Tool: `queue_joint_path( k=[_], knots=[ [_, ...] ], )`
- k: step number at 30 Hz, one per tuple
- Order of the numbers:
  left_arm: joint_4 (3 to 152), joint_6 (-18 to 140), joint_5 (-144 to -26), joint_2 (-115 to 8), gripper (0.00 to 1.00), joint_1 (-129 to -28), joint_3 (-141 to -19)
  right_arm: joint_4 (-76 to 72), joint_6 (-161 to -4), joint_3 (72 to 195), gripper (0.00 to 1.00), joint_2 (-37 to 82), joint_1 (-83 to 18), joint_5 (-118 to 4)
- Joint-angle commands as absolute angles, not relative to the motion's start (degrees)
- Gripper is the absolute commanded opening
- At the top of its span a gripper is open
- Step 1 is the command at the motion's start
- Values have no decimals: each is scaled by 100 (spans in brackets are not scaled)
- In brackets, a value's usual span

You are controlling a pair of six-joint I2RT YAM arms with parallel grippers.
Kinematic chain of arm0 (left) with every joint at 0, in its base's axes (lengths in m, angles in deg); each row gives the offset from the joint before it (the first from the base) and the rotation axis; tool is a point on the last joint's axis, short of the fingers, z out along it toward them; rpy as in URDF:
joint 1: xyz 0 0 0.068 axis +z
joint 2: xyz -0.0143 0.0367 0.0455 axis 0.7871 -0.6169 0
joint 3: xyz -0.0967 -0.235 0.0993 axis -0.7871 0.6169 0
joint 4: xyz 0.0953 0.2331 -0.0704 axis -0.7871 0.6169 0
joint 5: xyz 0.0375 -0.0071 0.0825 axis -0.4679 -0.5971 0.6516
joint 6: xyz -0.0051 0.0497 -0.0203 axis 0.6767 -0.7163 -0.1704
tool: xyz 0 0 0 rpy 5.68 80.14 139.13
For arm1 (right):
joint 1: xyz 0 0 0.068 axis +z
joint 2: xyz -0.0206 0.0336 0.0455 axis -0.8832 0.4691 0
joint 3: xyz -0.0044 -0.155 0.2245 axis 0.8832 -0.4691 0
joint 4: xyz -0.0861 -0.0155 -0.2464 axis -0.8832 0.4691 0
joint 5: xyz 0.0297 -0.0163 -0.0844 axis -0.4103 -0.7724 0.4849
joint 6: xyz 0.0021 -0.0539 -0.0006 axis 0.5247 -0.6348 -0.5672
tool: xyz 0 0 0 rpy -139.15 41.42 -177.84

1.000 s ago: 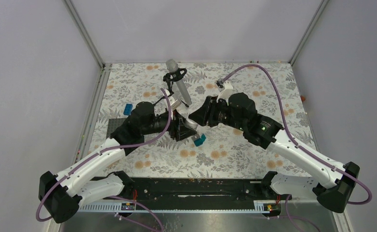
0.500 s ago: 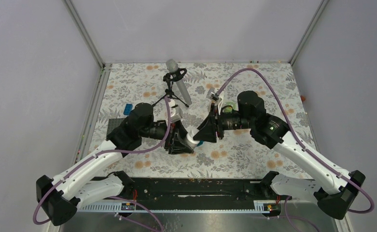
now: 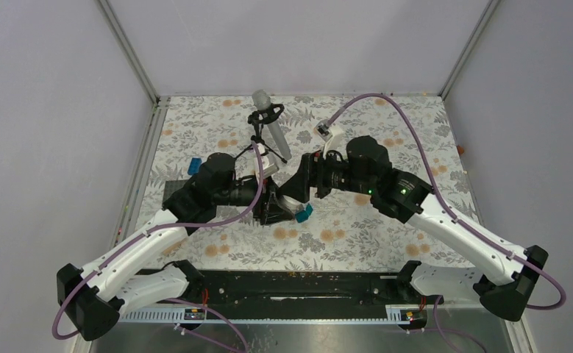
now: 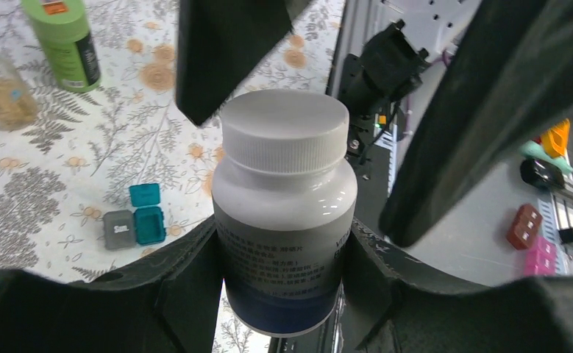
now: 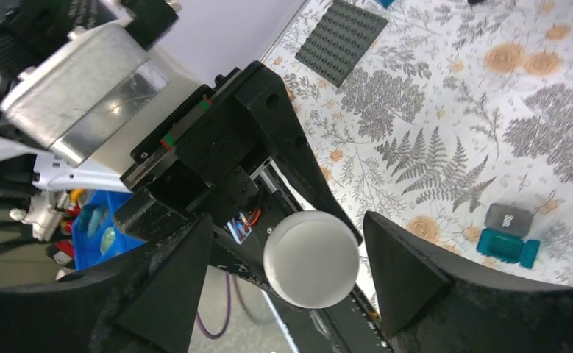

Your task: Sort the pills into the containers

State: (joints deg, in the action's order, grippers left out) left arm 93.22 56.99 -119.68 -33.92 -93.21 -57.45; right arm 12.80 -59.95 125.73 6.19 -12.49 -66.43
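Left gripper [image 4: 283,294] clamps white pill bottle [image 4: 283,220]; ribbed cap [image 4: 283,125] on

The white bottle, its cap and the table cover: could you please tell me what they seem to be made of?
The white bottle looks like glossy plastic, given its bright reflections. Its cap looks matte plastic, ribbed around the side. The table cover may be printed cloth or vinyl, floral and flat.

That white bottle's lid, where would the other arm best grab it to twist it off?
Probably by the cap, across its round side wall, coming end-on along the white bottle: the left gripper clamps the body, leaving only the cap free.
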Motion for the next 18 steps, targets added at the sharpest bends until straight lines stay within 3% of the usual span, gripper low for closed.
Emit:
queue_joint_path(
  k=[1, 4, 8, 13, 16, 18],
  knots=[
    [8937, 5860, -11320, -3383, 0, -9298, -5934, 1191, -5291, 12844, 77, 761, -1040, -5811],
    [8807, 5947, -11205, -3349, 0, -9300, -5845, 1504, -5219, 12928, 71, 802, -1013, -5624],
    [8694, 6005, -11150, -3312, 0, -9302, -5783, 1673, -5104, 12899, 53, 767, -1017, -5484],
    [8687, 6038, -11240, -3308, 0, -9299, -5780, 1476, -5112, 12836, 16, 716, -1021, -5856],
    [8718, 6002, -11547, -3308, 0, -9304, -5793, 1182, -5697, 12685, 0, 579, -1042, -6364],
    [8838, 5890, -11835, -3309, 0, -9302, -5830, 1055, -6316, 12564, 0, 466, -1139, -7003]
  ],
)
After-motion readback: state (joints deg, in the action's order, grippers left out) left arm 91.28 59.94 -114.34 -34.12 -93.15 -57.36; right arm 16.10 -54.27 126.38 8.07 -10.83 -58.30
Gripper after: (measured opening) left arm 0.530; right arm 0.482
